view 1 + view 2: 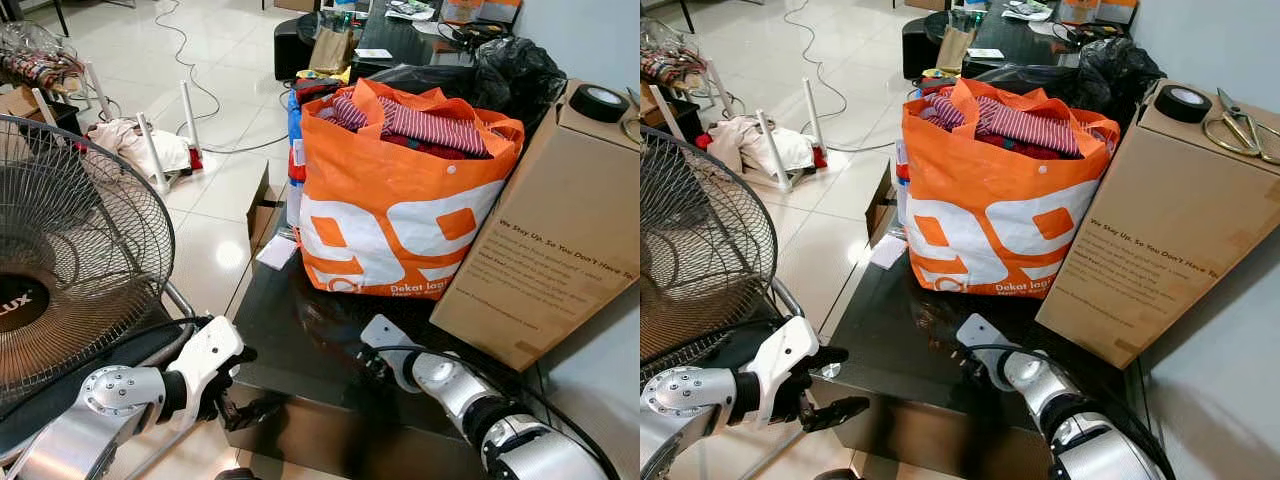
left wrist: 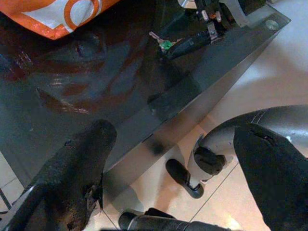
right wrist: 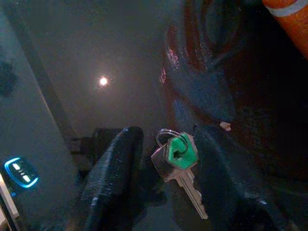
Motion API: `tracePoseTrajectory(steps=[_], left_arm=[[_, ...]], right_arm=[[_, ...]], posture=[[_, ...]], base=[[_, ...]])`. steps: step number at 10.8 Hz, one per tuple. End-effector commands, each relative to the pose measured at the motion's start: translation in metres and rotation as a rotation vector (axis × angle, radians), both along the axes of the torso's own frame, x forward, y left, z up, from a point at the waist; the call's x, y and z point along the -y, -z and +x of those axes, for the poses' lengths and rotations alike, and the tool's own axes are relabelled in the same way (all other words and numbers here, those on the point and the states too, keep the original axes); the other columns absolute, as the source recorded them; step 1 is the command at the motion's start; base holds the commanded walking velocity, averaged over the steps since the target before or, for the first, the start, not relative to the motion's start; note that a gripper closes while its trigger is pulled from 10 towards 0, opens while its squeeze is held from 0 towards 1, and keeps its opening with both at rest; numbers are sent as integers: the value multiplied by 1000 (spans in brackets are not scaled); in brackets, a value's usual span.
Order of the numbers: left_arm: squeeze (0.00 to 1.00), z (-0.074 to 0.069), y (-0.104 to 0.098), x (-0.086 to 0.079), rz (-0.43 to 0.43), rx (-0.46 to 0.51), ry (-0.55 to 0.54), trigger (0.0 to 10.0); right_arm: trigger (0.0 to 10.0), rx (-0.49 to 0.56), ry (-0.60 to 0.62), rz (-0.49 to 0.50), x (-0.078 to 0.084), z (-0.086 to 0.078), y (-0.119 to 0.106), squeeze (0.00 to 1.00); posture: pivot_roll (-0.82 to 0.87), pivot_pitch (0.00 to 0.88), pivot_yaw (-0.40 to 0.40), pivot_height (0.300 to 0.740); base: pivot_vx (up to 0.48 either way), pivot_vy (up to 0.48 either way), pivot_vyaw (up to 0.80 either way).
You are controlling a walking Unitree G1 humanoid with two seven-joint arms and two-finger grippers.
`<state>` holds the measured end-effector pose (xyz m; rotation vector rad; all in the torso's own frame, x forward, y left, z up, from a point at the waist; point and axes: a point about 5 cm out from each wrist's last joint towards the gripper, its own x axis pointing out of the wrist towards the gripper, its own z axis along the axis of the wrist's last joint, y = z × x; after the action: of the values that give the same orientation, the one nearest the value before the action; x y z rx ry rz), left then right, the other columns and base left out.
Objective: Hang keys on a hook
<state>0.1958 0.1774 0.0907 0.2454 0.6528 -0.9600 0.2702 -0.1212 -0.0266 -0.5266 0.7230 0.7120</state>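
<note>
A silver key with a green head (image 3: pixel 180 153) on a small ring lies flat on the dark glass table (image 1: pixel 300 345). My right gripper (image 3: pixel 168 137) is lowered over it and open, one black finger on each side of the key, the key's head close to one finger. The same key (image 2: pixel 165 44) and the right fingers show in the left wrist view, near the table's front corner. My left gripper (image 1: pixel 245 385) hangs open and empty just off the table's front left edge, above the floor.
An orange shopping bag (image 1: pixel 400 210) full of clothes stands on the table behind the key. A tall cardboard box (image 1: pixel 550 250) with a tape roll (image 1: pixel 598 102) and scissors (image 1: pixel 1240 130) is at the right. A large fan (image 1: pixel 70 270) stands close on the left.
</note>
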Motion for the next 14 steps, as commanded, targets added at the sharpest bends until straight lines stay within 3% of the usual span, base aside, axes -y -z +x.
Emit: tracePoseTrajectory(steps=[1,4,10,11,12,14], left_arm=[[478,1,-5,1,4,20,10,10000],[482,0,-6,0,5,13,14,10000],[482,5,-5,2,5,22,25,10000],[482,6,-5,2,3,29,23,10000],[482,8,-7,2,-7,48,8,10000],[475,14,-14,2,-43,85,-29,10000]], right_arm=[[3373,-16,15,-16,4,-3,4,0],[1216,-33,16,-28,5,-9,8,0],[392,-17,38,-9,8,-6,5,0],[0,-4,51,21,9,-2,2,0],[0,12,130,116,10,4,-5,0],[0,11,364,380,16,14,-16,0]], posture=[[78,18,-62,740],[80,24,-57,740],[70,0,-49,740],[69,0,-53,740],[72,0,-60,740],[69,0,-61,740]], base=[[0,0,0],[0,0,0],[0,0,0],[0,0,0],[0,0,0],[0,0,0]])
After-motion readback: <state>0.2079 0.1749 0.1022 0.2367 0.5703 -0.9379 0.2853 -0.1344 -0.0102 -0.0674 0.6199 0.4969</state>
